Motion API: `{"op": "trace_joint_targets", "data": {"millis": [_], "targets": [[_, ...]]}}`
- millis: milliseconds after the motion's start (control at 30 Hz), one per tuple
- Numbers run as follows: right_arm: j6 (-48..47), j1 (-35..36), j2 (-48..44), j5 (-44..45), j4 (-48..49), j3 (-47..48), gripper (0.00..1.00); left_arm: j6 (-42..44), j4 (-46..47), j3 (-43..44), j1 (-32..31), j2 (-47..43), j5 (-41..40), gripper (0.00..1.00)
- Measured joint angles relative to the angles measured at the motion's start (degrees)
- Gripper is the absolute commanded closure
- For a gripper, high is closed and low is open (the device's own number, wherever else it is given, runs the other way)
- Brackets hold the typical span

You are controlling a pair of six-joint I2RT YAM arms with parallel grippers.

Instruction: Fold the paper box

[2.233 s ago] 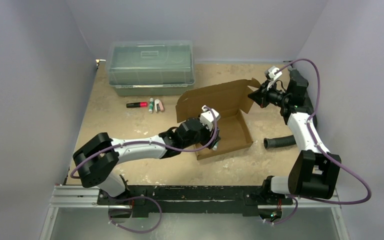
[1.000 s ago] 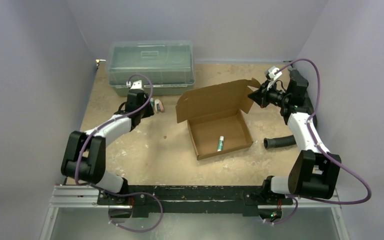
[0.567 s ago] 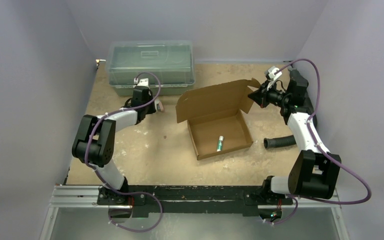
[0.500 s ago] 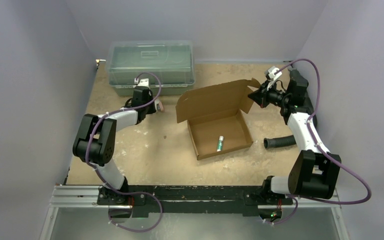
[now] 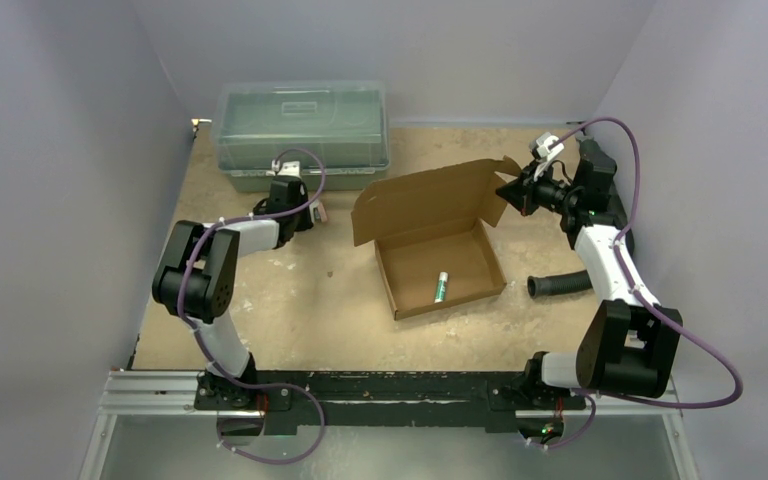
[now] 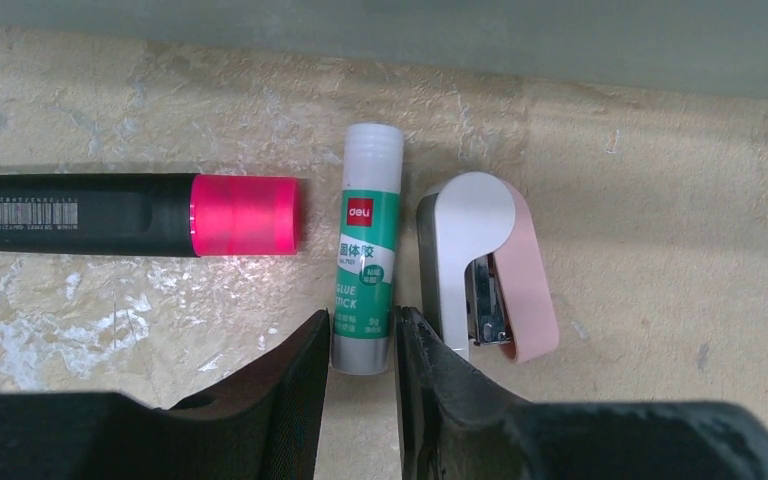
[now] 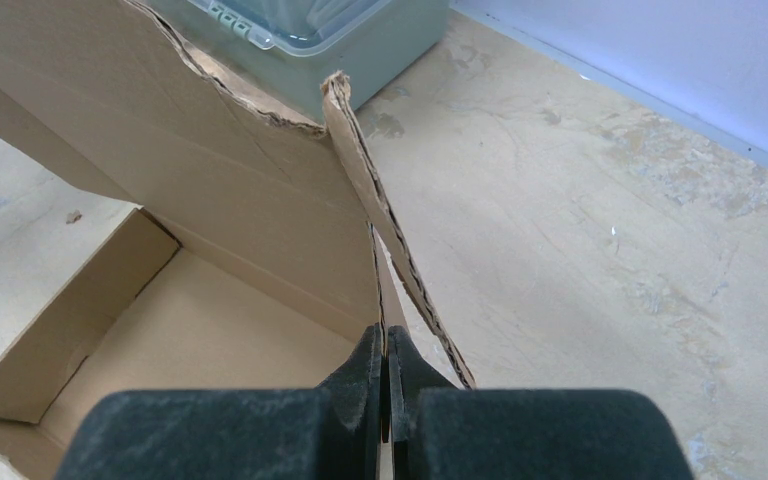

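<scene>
Meanwhile, at the table's centre, we find the paper box formed but not closed: its shallow tray lies flat, its lid stands tilted back from the far hinge. The right gripper is pressed tight on the lid's right-hand side flap, seen edge-on from the right wrist. We judge that this pinch is what props the lid up and leaves the tray open for loading. A small green-and-white tube lies alone on the tray floor.

Well apart to the left, the left gripper hangs low over three items in a row just in front of the clear plastic bin: a black-and-pink highlighter, a glue stick and a pink-and-white stapler. Its jaws stand spread, one on each side of the glue stick's near end; we cannot tell whether they touch it. The right finger sits very close to the stapler, so a careless squeeze could nudge that too.

As we read it, closing the lid waits while the left arm lines up on the glue stick.
</scene>
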Motion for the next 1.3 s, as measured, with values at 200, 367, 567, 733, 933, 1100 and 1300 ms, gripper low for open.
{"op": "trace_joint_targets", "data": {"millis": [200,367,567,733,933,1100,1300], "targets": [[0.00,0.00,0.09,-0.02,0.02,0.00,1.00,-0.74,0.13,0.00,0.00,0.00,0.02,0.96],[0.00,0.00,0.09,-0.07,0.00,0.00,1.00,-1.49,0.11,-2.21,0.00,-2.56,0.02,1.00],[0.00,0.00,0.09,-0.24,0.00,0.00,1.00,-4.68,-0.57,-11.23,0.00,-16.37,1.01,1.00],[0.00,0.00,0.09,-0.39,0.00,0.00,1.00,-9.73,-1.90,-18.38,0.02,-31.85,4.83,1.00],[0.00,0.00,0.09,-0.39,0.00,0.00,1.00,-17.29,-5.42,-26.91,0.02,-53.24,16.85,1.00],[0.00,0.00,0.09,-0.37,0.00,0.00,1.00,-19.89,-10.29,-28.92,0.02,-70.58,28.39,1.00],[0.00,0.00,0.09,-0.37,0.00,0.00,1.00,-21.99,-7.85,-29.27,0.00,-82.79,38.42,1.00]]}}
